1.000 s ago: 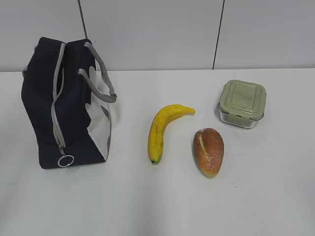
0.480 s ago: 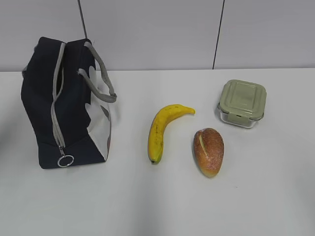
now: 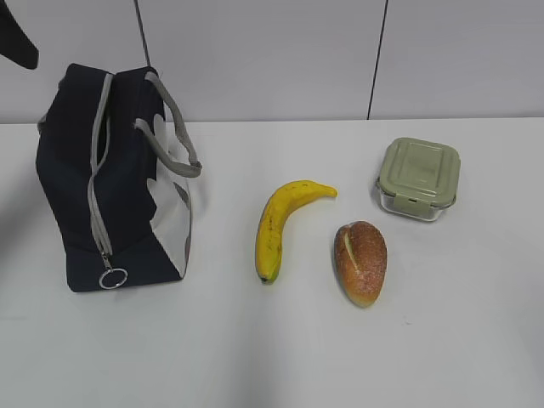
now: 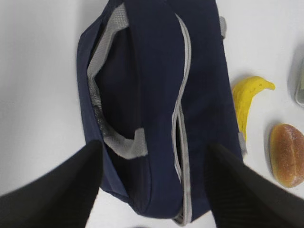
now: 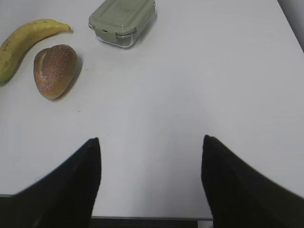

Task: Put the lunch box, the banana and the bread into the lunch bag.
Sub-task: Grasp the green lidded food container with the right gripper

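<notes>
Left gripper (image 4: 152, 185): my fingers spread wide apart, empty, hovering above the lunch bag (image 4: 156, 104) in the left wrist view. A dark part of my left arm (image 3: 17, 38) shows at the upper left corner of the exterior view; it was not there half a second ago.

Right gripper (image 5: 149, 183): my fingers spread apart, empty, over bare white table (image 5: 213, 85) at the lower edge of the right wrist view.

Lunch bag (image 3: 110, 183): navy, left side of the exterior view, grey zipper (image 3: 98, 183) running top to bottom, ring pull (image 3: 113, 278) at the lower end.

Banana (image 3: 280, 225): centre of the frame, long axis near vertical, stem curving to the upper right, dark tip pointing down.

Bread (image 3: 360, 262): just right of the banana, apart from it, long axis near vertical, pale slit on its left side.

Lunch box (image 3: 418, 178): upper right, sage-green lid on, apart from the bread.

All four items lie where they did a second ago.
</notes>
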Tool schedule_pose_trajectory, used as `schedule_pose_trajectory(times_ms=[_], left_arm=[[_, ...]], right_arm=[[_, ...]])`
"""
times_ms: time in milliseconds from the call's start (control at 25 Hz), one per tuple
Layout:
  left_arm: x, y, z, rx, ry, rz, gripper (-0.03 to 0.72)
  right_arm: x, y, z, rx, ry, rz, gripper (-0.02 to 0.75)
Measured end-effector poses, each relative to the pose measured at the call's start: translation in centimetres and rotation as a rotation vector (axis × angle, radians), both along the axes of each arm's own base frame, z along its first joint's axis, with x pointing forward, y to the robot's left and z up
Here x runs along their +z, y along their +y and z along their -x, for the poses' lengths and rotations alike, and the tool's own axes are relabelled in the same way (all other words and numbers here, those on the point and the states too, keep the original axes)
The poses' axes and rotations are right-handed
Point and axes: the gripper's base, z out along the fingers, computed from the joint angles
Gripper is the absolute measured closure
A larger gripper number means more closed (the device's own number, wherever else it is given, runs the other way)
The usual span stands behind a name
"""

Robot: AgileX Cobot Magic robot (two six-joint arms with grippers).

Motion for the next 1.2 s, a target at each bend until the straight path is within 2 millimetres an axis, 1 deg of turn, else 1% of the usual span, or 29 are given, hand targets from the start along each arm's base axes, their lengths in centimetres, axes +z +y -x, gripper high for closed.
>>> schedule_pose_trajectory(times_ms=[120,280,440,520,800,1000,1200], left_arm=[[-1.3,-0.1,-2.2,-0.003,0.046,-0.003,0.256],[-3.0,-0.1,-3.8,-0.006,0.098,-0.004,0.309],[-3.7,-0.1,-4.4,-0.002,0.105,-0.004,0.366],[-3.9,-0.1,-4.6,0.000,0.106,-0.003,0.381],[-5.2,-0.7,-5.6,-0.048,0.116,0.036,0.391],[-5.2,-0.7,-5.9,-0.045,0.099,0.035,0.398],[-5.3,-0.7,-5.9,-0.045,0.101,0.035,0.480]], right_arm=[[0.0,0.0,0.0,0.000,0.000,0.000,0.246],[0.0,0.0,0.0,0.000,0.000,0.000,0.246],[0.0,0.0,0.0,0.000,0.000,0.000,0.246],[0.0,0.0,0.0,0.000,0.000,0.000,0.246],[0.0,0.0,0.0,0.000,0.000,0.000,0.247],[0.0,0.0,0.0,0.000,0.000,0.000,0.247],[0.0,0.0,0.0,0.000,0.000,0.000,0.246]])
